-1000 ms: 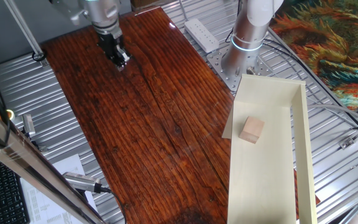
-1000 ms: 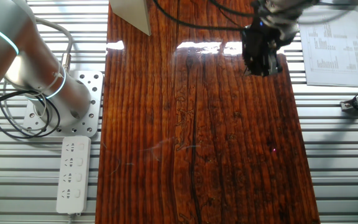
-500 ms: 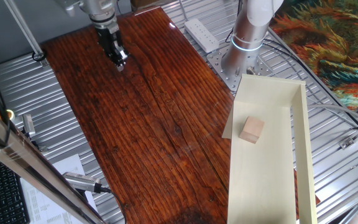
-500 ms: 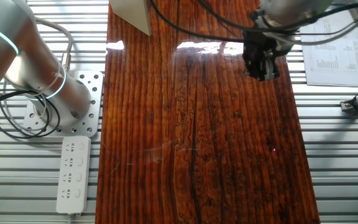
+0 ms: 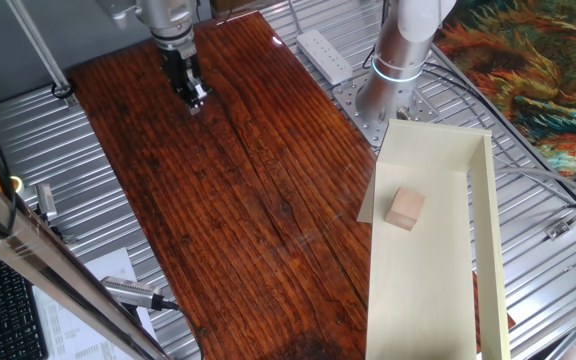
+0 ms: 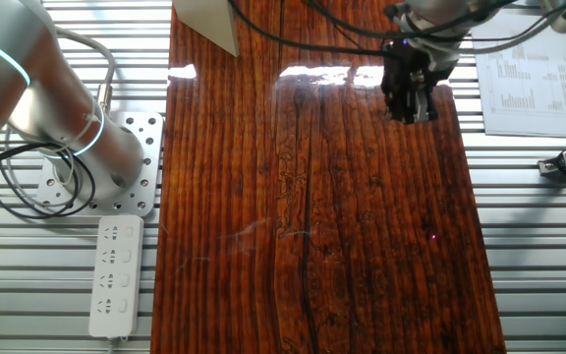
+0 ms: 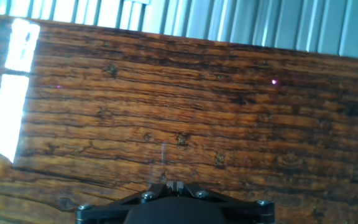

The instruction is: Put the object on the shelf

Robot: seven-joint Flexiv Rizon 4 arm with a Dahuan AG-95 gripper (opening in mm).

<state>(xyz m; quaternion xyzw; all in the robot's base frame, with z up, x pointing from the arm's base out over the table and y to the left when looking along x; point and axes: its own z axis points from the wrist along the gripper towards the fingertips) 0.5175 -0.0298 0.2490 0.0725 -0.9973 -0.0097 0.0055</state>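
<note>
Both fixed cameras overlook the wooden table [image 5: 248,190] from seemingly opposite sides (hand camera looks down, close).

Power strip [image 6: 114,275], printed sheet [image 6: 524,74] beside table [image 6: 322,226].

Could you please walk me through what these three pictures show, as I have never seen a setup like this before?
This is one robot arm bolted beside a dark wooden table. Its silver base column stands at the table's edge, and the arm reaches over to the far side, ending in a black two-finger gripper.

Two pictures come from fixed cameras that look down at the table from different sides. The third comes from a camera on the hand itself, looking along the fingers at the wood; the hand's black housing and closed fingers show at the bottom edge.

On the table lies the shelf, a cream board with thin raised walls. The small tan wooden cube already rests on it. The gripper holds nothing and hangs over bare wood, far from the cube. A white power strip lies on the metal surround.
</note>
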